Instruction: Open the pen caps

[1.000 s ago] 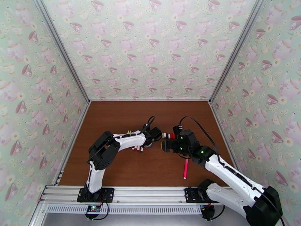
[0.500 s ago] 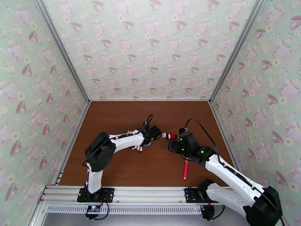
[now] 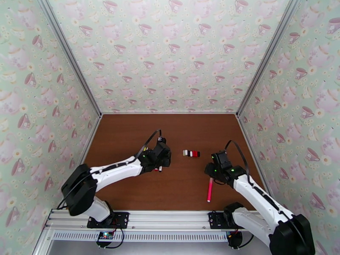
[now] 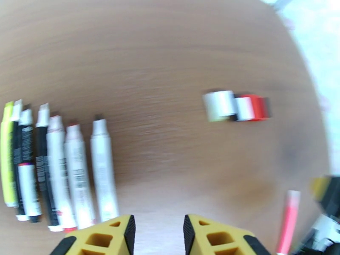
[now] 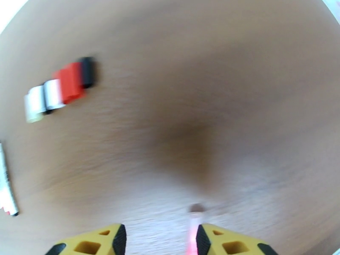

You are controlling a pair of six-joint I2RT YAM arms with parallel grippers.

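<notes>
At the near edge an aluminium rail (image 3: 148, 222) carries the two arm bases. The brown tabletop (image 3: 127, 137) runs back from it to teacup-papered walls (image 3: 170, 60) on three sides.

One pink pen (image 3: 209, 190) lies alone in front of the right arm, its long axis running near to far with a slight lean. Just past its far end hangs the right tool (image 3: 211, 173). In the wrist view its two yellow fingers (image 5: 97, 243) stand apart. The pen's end shows blurred in the gap, close to one finger; whether it touches cannot be told.

The left tool (image 3: 165, 160) hangs left of centre, its fingers (image 4: 106, 236) parted by a narrow gap with nothing between them. Beside it lies a row of pens (image 4: 63, 166), parallel and side by side, tips pointing away from the tool. One yellow pen (image 4: 6, 154) lies at the outer end, and the others have white or black barrels. There are at least six; blur hides the exact count.

Slightly farther back, between the two tools and apart from both, the pen caps (image 3: 191, 153) lie touching side by side. They form one short line running left to right, in yellowish white, black, white and red. There are about seven, though the exact number is unclear.

Behind them open tabletop stretches to the back wall, with open strips along both side walls.
</notes>
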